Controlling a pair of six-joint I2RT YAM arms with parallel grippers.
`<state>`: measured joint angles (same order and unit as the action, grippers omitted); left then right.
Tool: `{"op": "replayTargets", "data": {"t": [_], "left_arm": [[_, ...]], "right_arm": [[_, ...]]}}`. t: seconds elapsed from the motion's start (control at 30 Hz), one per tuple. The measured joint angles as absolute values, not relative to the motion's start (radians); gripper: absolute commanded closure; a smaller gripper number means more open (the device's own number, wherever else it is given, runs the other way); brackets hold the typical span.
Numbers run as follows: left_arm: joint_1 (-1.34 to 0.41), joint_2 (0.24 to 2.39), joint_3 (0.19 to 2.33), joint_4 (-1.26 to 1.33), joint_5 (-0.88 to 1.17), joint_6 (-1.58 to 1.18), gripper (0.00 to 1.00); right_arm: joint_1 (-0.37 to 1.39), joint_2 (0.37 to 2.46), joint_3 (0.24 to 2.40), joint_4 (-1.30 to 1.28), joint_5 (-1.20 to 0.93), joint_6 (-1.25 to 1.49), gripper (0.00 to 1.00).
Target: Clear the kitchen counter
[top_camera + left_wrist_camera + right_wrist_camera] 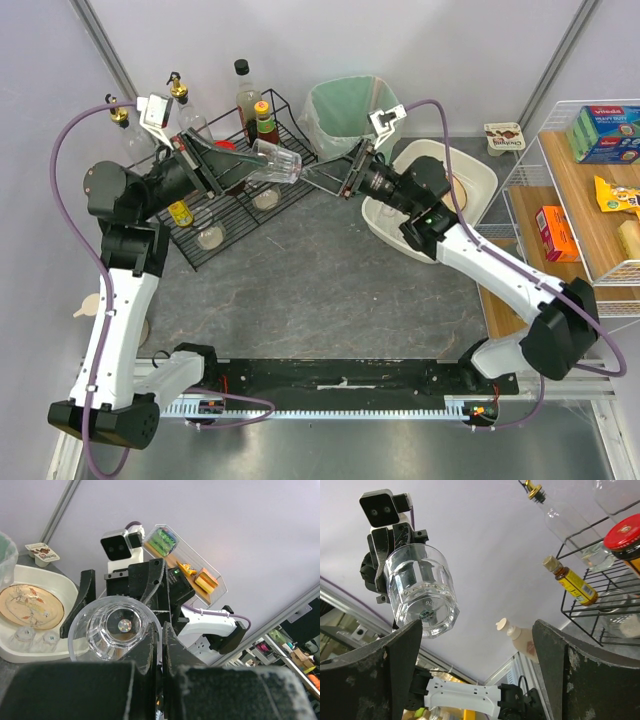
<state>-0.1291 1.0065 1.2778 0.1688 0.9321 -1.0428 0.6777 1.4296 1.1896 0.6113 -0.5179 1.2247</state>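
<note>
Here, the large dark grey, stone-mottled kitchen counter (330, 270) lies flat under both arms, from their bases at its near edge to the back wall. A black wire rack (230, 215) of bottles stands at its far-left corner and a white plastic basin (480, 175) at its far-right corner. Above its far edge the left gripper (245, 165) is clamped tight on a clear faceted glass tumbler (278, 162), held on its side in the air with its base towards the right gripper (318, 174), whose jaws are spread wide with nothing between them, fingertips just beside the glass.
</note>
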Motion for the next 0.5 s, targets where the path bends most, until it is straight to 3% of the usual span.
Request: {"op": "replayTargets", "data": {"t": [0.5], "left_arm": [[-0.173,1.031,1.341,0.021,0.916,-0.996,0.99]], "right_arm": [[0.717,1.176,1.098,0.426,-0.311,1.032,0.02]]}}
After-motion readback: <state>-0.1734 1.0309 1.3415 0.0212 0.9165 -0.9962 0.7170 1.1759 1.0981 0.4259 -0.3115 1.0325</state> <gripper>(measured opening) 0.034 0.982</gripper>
